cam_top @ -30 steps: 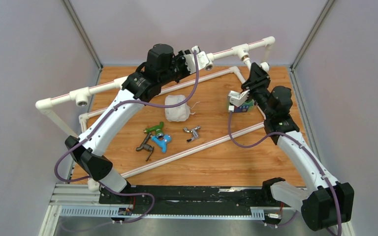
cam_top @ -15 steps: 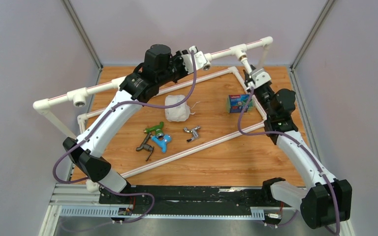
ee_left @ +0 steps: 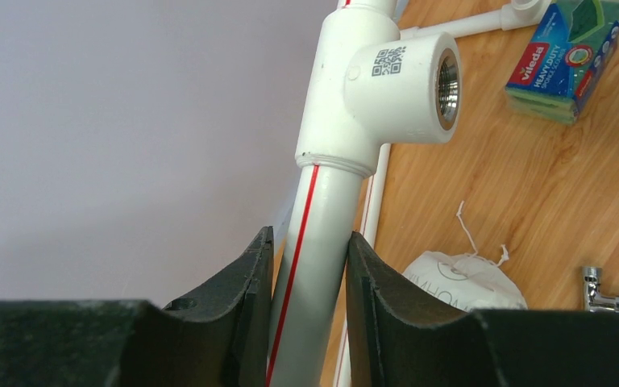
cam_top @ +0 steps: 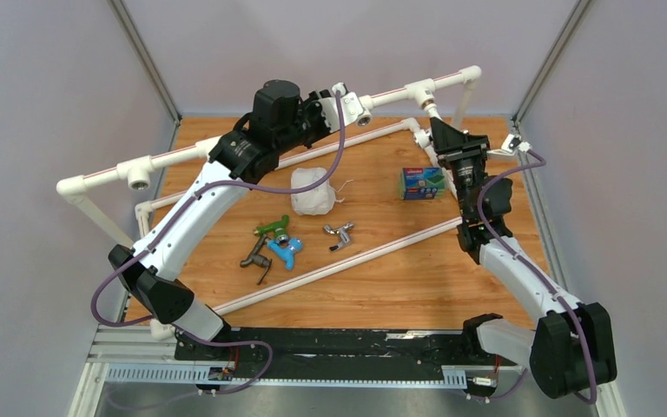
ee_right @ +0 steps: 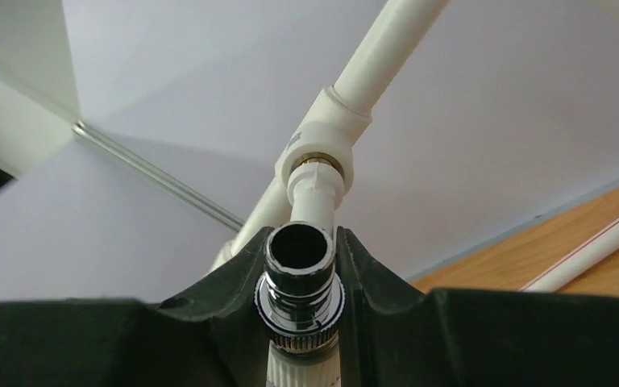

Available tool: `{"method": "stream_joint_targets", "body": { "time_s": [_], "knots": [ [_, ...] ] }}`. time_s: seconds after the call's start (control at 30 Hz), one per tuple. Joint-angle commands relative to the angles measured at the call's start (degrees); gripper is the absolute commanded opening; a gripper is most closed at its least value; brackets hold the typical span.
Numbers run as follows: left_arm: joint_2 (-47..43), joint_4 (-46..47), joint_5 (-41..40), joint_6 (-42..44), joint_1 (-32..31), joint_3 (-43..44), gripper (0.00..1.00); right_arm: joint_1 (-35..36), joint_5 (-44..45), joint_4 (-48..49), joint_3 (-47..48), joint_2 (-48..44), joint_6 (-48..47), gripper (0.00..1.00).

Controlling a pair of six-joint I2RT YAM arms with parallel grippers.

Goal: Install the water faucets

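Note:
My right gripper [ee_right: 302, 242] is shut on the white faucet [ee_right: 301, 278], whose chrome spout end faces the wrist camera. Its white stem [ee_right: 316, 189] runs up into the threaded tee [ee_right: 322, 133] of the raised pipe at the back right [cam_top: 425, 90]. My left gripper [ee_left: 310, 242] is shut on the red-striped white pipe [ee_left: 326, 201], just below an empty threaded tee [ee_left: 391, 81]. On the table lie the green faucet [cam_top: 269, 228], the blue faucet [cam_top: 285, 250], the dark grey faucet [cam_top: 256, 258] and the chrome faucet [cam_top: 340, 233].
A white pipe frame [cam_top: 347, 263] lies on the wooden table, with a second empty tee [cam_top: 143, 174] on the raised pipe at the left. A white drawstring bag [cam_top: 313, 191] and a sponge pack [cam_top: 422, 182] sit inside the frame. Grey walls close in the sides.
My right wrist has rolled round while shut on the white faucet at the back right tee, and its camera has swung from the left side to the right. The left arm holds still.

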Motion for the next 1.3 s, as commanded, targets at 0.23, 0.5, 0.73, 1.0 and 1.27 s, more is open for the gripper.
{"method": "stream_joint_targets", "body": {
  "time_s": [0.23, 0.5, 0.73, 1.0, 1.27],
  "knots": [
    [-1.37, -5.82, -1.6, -10.84, -1.42, -1.08, 0.0, 1.63, 11.08, -10.88, 1.37, -5.09, 29.17, 0.54],
    [-0.75, -4.77, -6.7, -13.74, -0.28, 0.33, 0.0, 1.37, 13.81, -9.99, -5.13, -17.29, 6.09, 1.0],
    [-1.28, -3.27, -5.47, -14.36, -0.19, -0.11, 0.0, 1.1, -0.03, -19.55, -2.61, -27.15, -49.41, 1.0],
    [-1.37, -3.01, -5.12, -14.62, -0.19, -0.46, 0.0, 1.19, -13.61, -41.2, 4.26, -25.58, -122.47, 1.0],
    [-1.37, -2.92, -4.94, -14.27, -0.19, -0.11, 0.0, 1.19, -15.99, -38.22, 6.37, -19.26, -148.1, 0.98]
  ]
}}
